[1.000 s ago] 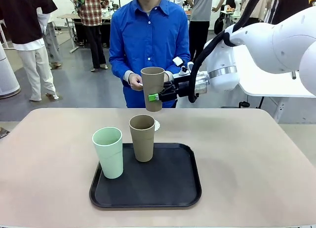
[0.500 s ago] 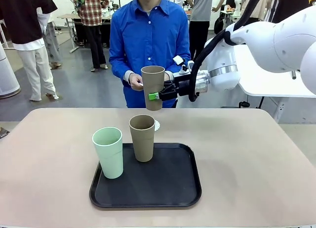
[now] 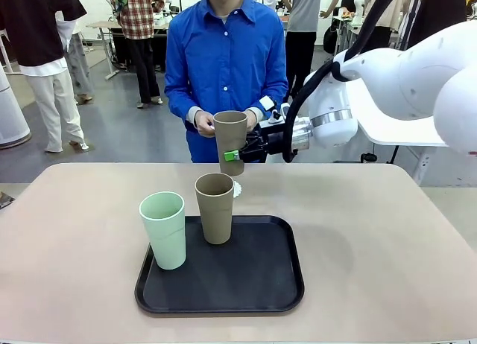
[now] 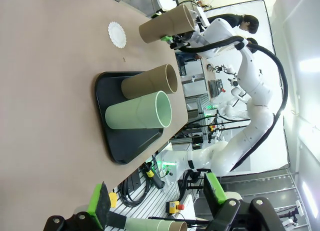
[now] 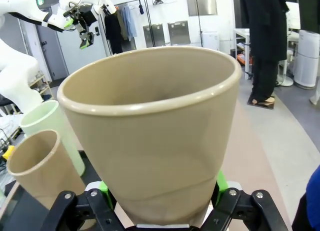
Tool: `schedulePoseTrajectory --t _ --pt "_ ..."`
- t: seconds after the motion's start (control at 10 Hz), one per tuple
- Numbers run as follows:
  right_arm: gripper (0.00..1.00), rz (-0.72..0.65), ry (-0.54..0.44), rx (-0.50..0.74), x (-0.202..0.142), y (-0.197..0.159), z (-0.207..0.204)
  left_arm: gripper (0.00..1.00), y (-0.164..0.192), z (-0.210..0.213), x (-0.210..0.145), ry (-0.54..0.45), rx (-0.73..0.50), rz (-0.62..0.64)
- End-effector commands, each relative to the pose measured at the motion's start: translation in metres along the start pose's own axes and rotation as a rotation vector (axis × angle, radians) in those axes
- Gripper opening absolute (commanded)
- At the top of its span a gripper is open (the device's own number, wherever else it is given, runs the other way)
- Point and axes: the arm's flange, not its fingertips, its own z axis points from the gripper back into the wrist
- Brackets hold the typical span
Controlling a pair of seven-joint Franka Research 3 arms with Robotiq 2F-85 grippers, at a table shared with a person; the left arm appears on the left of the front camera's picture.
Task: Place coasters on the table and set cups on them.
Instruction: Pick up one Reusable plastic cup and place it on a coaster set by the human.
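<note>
The right gripper has come down since a moment ago. It is carrying the lifted tan cup lower and a little farther across the table, towards the person. The cup's base is still hanging clear above the tabletop. The green pads are pressing in on the cup's lower part from both sides, and the cup is standing upright in that grip. In the right wrist view the same gripper is clamping the cup near its base.

Nothing else has shifted. The black tray is lying where it was, with the mint green cup and the second tan cup standing upright on it.

One coaster is lying flat on the table just beyond the tray, half hidden behind the second tan cup. The lifted cup is hanging near it without touching it, and the left wrist view shows a gap between coaster and cup base.

The left gripper is waiting with its jaws spread wide and nothing between them.

A small green sign is too small to read.

I am counting three cups, two tan and one mint, one coaster, one tray and two grippers. The person's hand is hovering just behind the lifted cup.
</note>
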Motion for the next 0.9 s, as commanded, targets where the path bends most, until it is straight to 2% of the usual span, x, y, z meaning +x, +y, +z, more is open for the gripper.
schedulePoseTrajectory --t 0.0,0.4,0.8 --pt "0.85 0.003 -0.007 -0.01 -0.003 -0.025 -0.015 1.0 0.0 0.001 0.0 -0.008 -0.012 -0.009" --pt "0.85 -0.004 0.014 -0.004 -0.012 -0.04 -0.039 1.0 0.0 0.001 0.0 -0.008 -0.012 -0.009" --pt "0.85 0.011 -0.004 0.0 -0.015 -0.029 -0.032 1.0 0.0 0.001 0.0 -0.008 -0.012 -0.009"
